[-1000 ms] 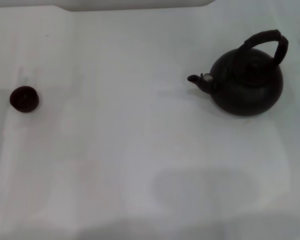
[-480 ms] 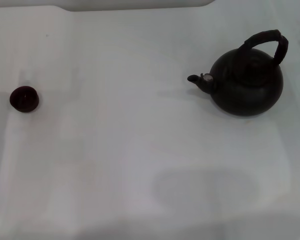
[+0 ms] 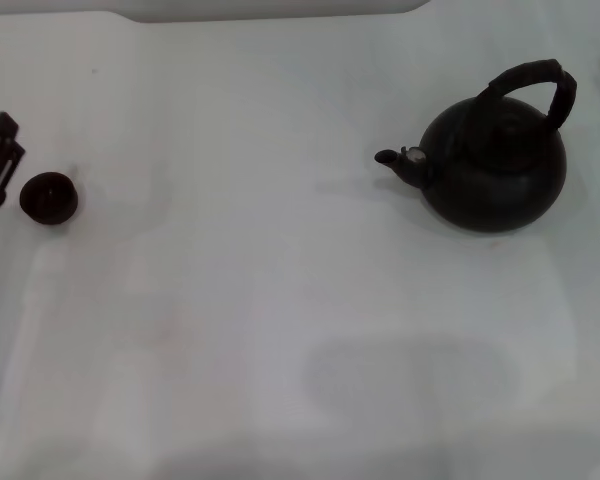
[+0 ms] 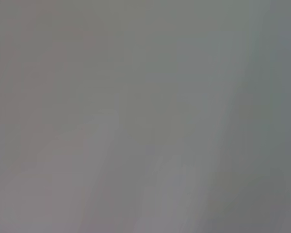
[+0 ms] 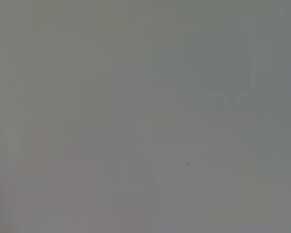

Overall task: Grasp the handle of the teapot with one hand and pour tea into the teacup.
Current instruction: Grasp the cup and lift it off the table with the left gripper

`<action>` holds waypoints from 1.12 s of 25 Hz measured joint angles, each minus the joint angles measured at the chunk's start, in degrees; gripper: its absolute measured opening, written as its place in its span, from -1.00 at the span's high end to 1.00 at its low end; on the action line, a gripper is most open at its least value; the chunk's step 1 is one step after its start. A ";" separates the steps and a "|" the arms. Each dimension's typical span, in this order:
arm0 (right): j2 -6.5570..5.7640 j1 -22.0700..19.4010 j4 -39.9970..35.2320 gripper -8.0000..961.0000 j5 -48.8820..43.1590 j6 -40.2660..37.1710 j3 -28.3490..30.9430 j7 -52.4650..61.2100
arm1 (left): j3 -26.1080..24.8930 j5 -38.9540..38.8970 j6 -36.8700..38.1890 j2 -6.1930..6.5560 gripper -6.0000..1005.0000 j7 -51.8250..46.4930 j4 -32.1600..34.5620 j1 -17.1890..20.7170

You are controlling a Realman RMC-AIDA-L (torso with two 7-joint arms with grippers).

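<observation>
The large black teapot [image 3: 495, 165] stands on the white table at the right in the head view, spout pointing left. Its dark arched handle [image 3: 535, 82] rises over the lid, free of any gripper. The tiny dark teacup [image 3: 48, 197] sits at the far left. My left gripper [image 3: 0, 160] pokes in at the left edge, just left of the teacup and apart from it; only a dark part of it shows. My right gripper is out of view. Both wrist views show only blank grey surface.
The white table [image 3: 280, 300] spreads wide between the teacup and the teapot. A pale raised edge [image 3: 270, 8] runs along the back.
My left gripper has come into the head view at the left edge, beside the teacup. The teapot and teacup have not moved.
</observation>
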 joint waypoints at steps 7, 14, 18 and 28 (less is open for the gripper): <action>0.00 0.19 0.13 -0.81 0.05 0.09 -0.01 0.06 | 0.00 2.99 4.53 0.02 -0.74 0.06 -0.01 0.06; 0.00 0.22 0.14 -0.81 0.09 0.08 -0.01 0.28 | 0.12 3.55 9.24 0.02 -0.74 0.08 -0.22 -0.47; 0.00 0.22 0.06 -0.81 0.10 0.03 -0.01 0.30 | 0.58 4.14 10.71 0.09 -0.74 0.09 -0.32 -0.84; 0.00 0.22 -0.26 -0.81 0.10 -0.09 -0.01 0.30 | 0.68 5.48 13.85 0.24 -0.74 0.08 -0.01 -1.67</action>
